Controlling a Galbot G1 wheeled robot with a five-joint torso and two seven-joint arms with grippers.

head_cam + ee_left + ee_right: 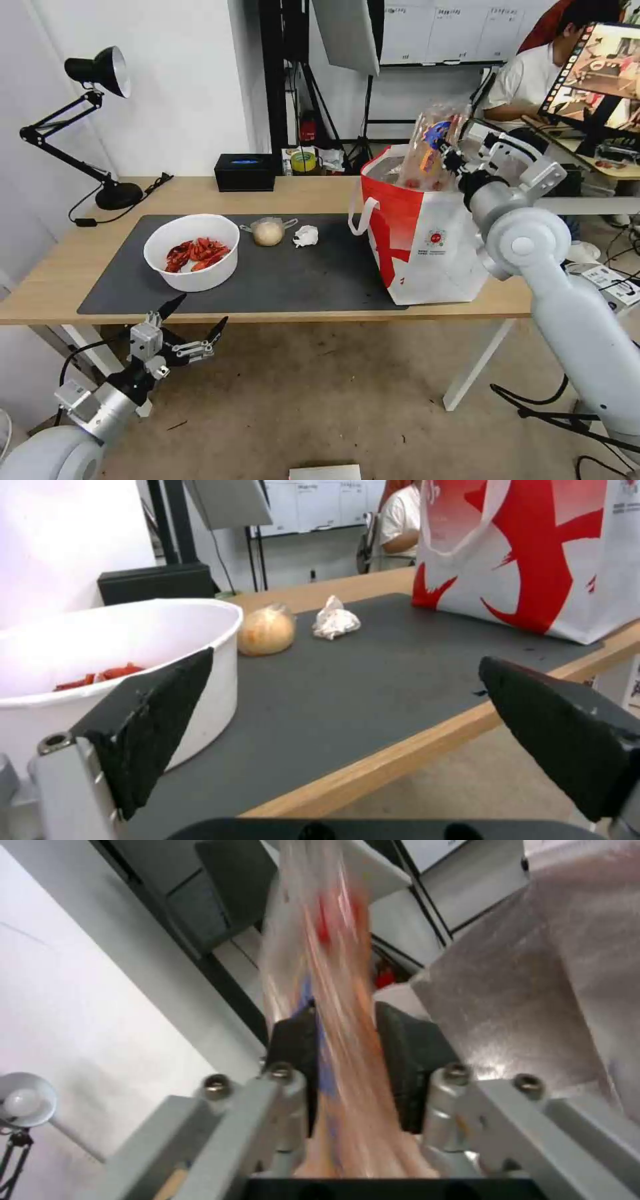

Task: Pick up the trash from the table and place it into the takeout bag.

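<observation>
My right gripper (448,159) is shut on the clear plastic bag (430,147), which is in the open mouth of the red-and-white takeout bag (427,247). In the right wrist view the plastic bag runs between the dark pads (293,1050), beside the takeout bag's foil lining (520,990). On the grey mat (300,273) sit the white bowl (192,252) of red shells, the small bag with a beige ball (268,233) and the crumpled tissue (306,236). My left gripper (199,317) hangs open just in front of the table's (67,267) front edge, near the bowl (100,645).
A black desk lamp (100,73) stands at the table's far left corner, and a black box (245,172) sits at its back edge. Bare mat lies between the tissue (335,620) and the takeout bag (533,555). Cables trail on the floor at the right.
</observation>
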